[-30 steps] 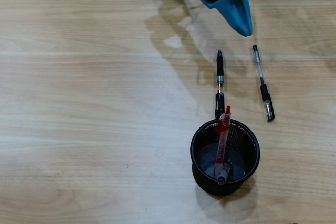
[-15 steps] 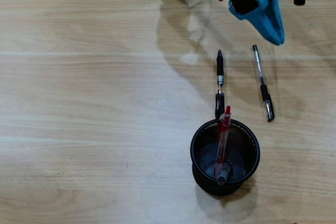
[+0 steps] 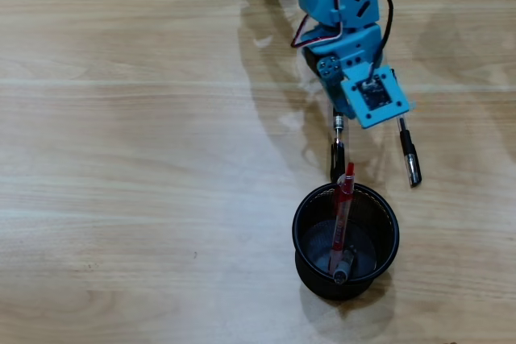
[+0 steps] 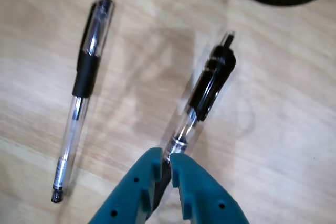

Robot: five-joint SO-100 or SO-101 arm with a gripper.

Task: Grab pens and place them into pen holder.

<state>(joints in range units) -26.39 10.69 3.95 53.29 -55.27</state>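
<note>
The round black wire-mesh pen holder (image 3: 345, 241) stands on the pale wooden surface (image 3: 121, 159), holding a red and clear pen (image 3: 343, 213) and a grey pen (image 3: 344, 267). Above it in the overhead view, the blue pincer (image 4: 165, 162) is clenched on the all-black pen (image 4: 207, 95); the clear black-capped pen (image 4: 83, 85) lies beside it

pale wood-grain counter (image 3: 121, 159), matt teal plastic gripper (image 4: 167, 163), glossy clear plastic pens (image 4: 84, 98), black wire-mesh pen holder (image 3: 300, 223)
</note>
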